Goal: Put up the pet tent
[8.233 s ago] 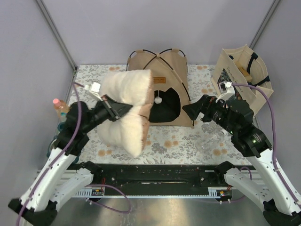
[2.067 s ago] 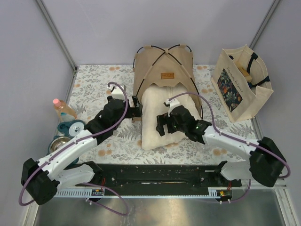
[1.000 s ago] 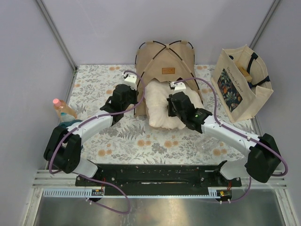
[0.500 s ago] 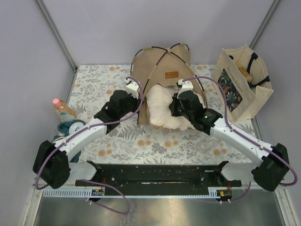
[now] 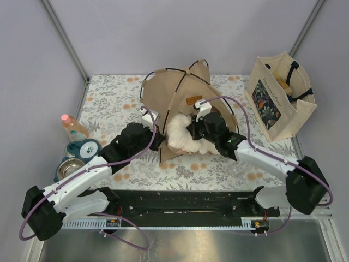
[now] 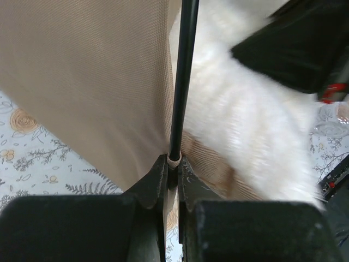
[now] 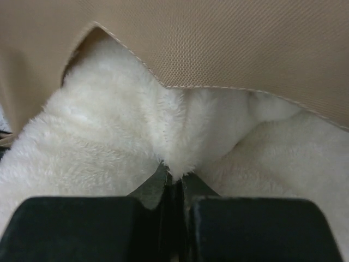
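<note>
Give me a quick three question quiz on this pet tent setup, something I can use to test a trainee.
1. In the top view, on which side of the pet tent does the tote bag stand?
2. True or false: the right tool is open above the cushion.
3. The left tool is shut on: A the cushion, B the tote bag, C the end of the pet tent's black pole.

Key: 1, its right side. 2, false: it is shut on the cushion. 3, C.
</note>
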You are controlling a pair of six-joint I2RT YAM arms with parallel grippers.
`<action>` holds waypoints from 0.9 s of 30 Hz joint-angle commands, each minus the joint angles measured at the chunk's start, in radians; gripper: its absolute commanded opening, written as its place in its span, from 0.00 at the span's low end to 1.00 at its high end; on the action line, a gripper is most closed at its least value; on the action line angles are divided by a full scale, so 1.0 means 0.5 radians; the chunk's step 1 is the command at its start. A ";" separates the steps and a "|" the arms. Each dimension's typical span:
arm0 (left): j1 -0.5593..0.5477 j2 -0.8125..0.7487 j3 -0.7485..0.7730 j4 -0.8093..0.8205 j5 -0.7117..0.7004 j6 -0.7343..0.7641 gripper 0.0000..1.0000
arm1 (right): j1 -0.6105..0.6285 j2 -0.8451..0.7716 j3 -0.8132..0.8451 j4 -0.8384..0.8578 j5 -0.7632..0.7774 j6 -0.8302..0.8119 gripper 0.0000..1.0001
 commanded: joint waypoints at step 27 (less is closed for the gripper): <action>-0.023 -0.089 -0.043 -0.052 -0.148 -0.205 0.00 | -0.085 -0.443 -0.150 -0.891 0.921 0.801 0.99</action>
